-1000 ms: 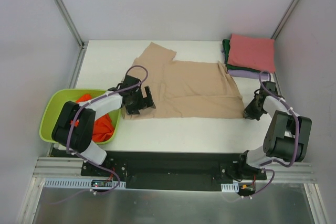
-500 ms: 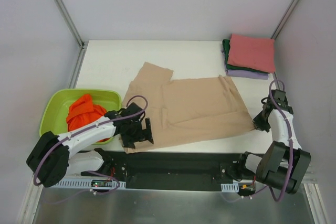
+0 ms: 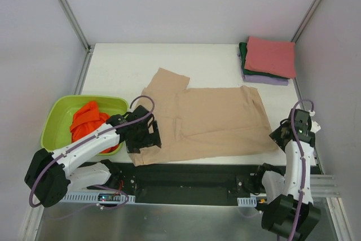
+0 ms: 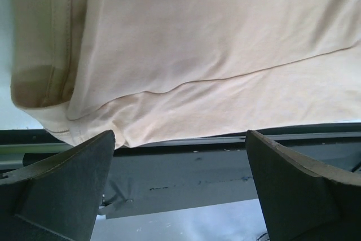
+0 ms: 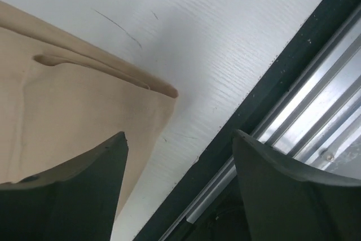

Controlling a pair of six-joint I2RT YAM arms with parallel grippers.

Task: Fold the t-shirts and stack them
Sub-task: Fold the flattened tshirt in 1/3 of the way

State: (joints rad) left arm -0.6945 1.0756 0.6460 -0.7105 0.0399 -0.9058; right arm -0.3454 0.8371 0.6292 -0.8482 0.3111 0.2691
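A beige t-shirt (image 3: 214, 119) lies spread flat across the near half of the white table, one sleeve pointing to the far left. My left gripper (image 3: 145, 137) is open at the shirt's near-left corner (image 4: 84, 111), with nothing between its fingers (image 4: 62, 190). My right gripper (image 3: 281, 135) is open just off the near-right corner (image 5: 161, 90), which lies loose on the table. At the far right stand folded t-shirts in a stack, pinkish-red (image 3: 272, 56) on top, dark green (image 3: 244, 55) and lavender (image 3: 265, 79) below. An orange t-shirt (image 3: 87, 121) lies crumpled in the basin.
The lime-green basin (image 3: 56, 111) sits at the table's left edge beside my left arm. A black rail (image 3: 192, 170) runs along the near edge, right under the shirt's hem. Metal frame posts and white walls close in the left, right and far sides.
The beige shirt was dragged toward the near edge by both arms. My right gripper has opened and let go of the shirt's near-right corner.
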